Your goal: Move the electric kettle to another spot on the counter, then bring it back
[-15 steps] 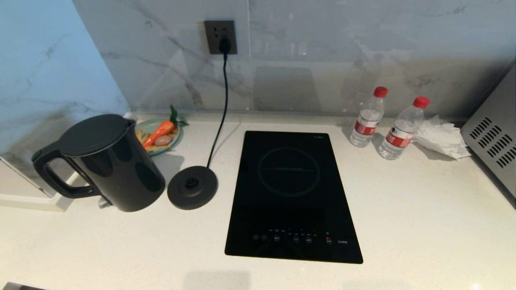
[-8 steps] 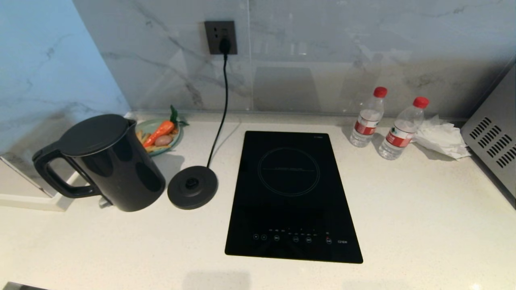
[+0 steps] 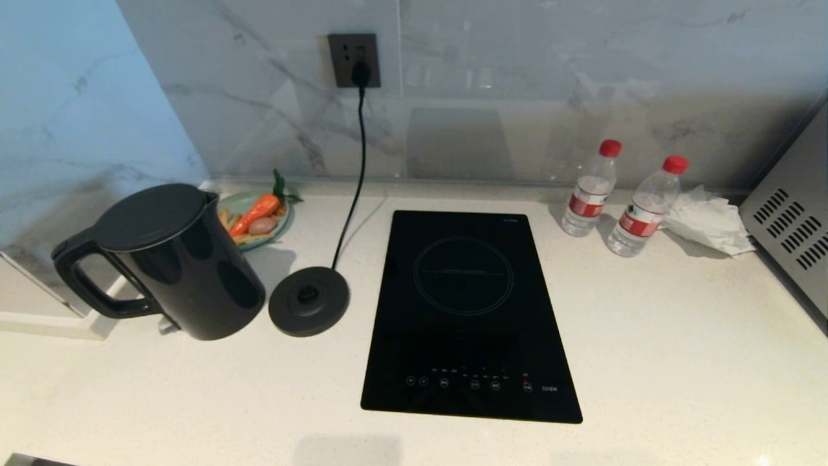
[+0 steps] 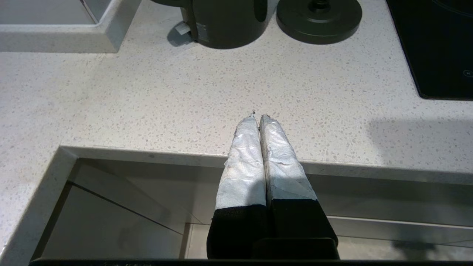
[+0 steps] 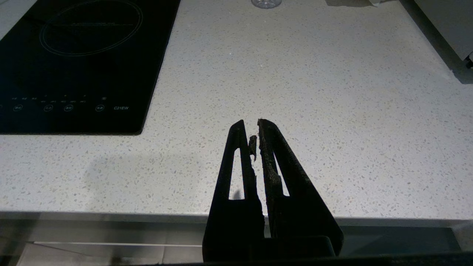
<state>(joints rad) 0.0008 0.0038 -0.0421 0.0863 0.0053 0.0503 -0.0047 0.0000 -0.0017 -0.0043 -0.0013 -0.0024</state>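
Observation:
The glossy black electric kettle (image 3: pixel 174 259) stands upright on the off-white speckled counter (image 3: pixel 647 336) at the left, handle pointing left. It sits beside its round corded base disc (image 3: pixel 309 301), not on it. Neither arm shows in the head view. My left gripper (image 4: pixel 258 116) is shut and empty over the counter's front edge, well short of the kettle (image 4: pixel 225 22) and the disc (image 4: pixel 319 18). My right gripper (image 5: pixel 250 123) hangs shut and empty over the front edge of the counter (image 5: pixel 295 74), to the right of the cooktop.
A black glass cooktop (image 3: pixel 466 310) is set into the middle of the counter. A plate of toy vegetables (image 3: pixel 255 217) lies behind the kettle. Two water bottles (image 3: pixel 590 188) and crumpled tissue (image 3: pixel 708 220) stand at the back right, beside a silver appliance (image 3: pixel 792 226). The disc's cord (image 3: pixel 354 181) runs to the wall socket.

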